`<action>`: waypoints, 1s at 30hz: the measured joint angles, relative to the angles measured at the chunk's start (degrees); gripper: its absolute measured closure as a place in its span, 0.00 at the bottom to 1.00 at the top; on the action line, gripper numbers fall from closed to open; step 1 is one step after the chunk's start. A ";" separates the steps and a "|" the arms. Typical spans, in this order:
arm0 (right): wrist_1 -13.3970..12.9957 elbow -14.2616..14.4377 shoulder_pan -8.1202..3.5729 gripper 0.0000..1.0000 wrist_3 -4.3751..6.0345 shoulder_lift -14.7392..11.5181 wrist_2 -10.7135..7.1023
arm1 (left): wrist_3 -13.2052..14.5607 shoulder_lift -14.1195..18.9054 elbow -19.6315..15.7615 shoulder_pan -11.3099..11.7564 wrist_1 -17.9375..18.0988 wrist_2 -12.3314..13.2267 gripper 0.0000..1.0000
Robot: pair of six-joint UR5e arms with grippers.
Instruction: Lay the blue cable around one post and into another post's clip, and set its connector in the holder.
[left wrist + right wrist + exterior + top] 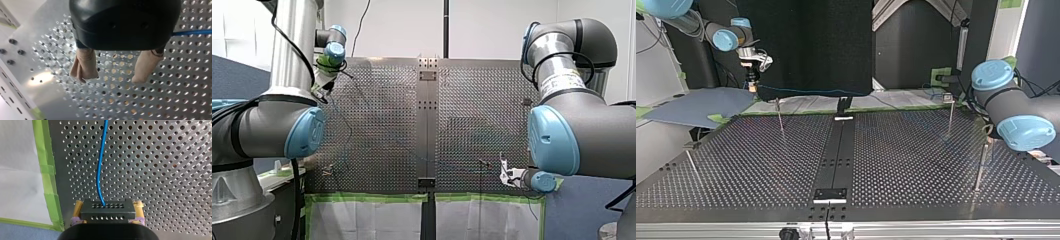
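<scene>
Right wrist view: right fingers (78,208) clamp connector (108,211); left wrist view: left fingers (85,63) gape empty, blue cable (193,32) largely hidden there.

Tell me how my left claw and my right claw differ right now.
The left claw is open and holds nothing; the right claw is shut on the black connector. The blue cable runs out from the right claw's connector, but only passes beside the left claw. Both hang over the perforated table.
</scene>
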 joint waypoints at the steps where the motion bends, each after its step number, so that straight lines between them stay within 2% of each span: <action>1: 0.00 0.00 0.00 0.72 0.00 0.00 0.00 | -0.49 -0.01 0.00 -0.02 -0.44 0.49 0.00; 10: -0.08 -0.01 0.02 0.72 0.02 0.00 0.00 | -5.65 0.00 0.03 0.19 -3.93 5.64 0.00; 30: 0.02 0.01 0.10 0.72 -0.04 0.01 0.00 | -15.60 0.07 0.07 0.73 -3.49 15.58 0.00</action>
